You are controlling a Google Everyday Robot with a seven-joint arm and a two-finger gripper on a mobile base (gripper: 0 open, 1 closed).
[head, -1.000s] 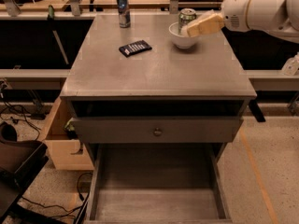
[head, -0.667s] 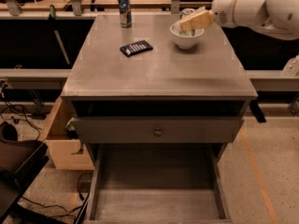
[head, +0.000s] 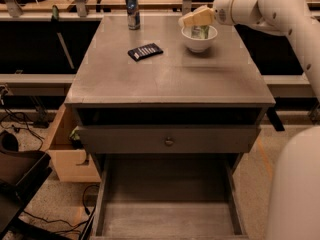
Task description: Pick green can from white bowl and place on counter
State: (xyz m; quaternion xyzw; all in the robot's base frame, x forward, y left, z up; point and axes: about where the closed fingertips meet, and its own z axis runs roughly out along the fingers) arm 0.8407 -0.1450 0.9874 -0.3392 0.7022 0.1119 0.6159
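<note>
The white bowl [head: 199,40] stands at the back right of the grey counter [head: 165,74]. The green can [head: 200,32] stands upright inside it; only its pale green side shows, its top is hidden. My gripper [head: 192,19] hangs just above the bowl, over the can's top, at the end of the white arm [head: 260,6] that reaches in from the right. Its tan fingers point left.
A tall dark blue can [head: 132,4] stands at the counter's back left. A flat black packet [head: 145,51] lies left of the bowl. Below the counter is a drawer with a round knob [head: 169,141] and an open lower drawer [head: 167,204].
My gripper has moved left from beside the bowl's right side to over the can in the bowl. The bowl and can have not moved.
</note>
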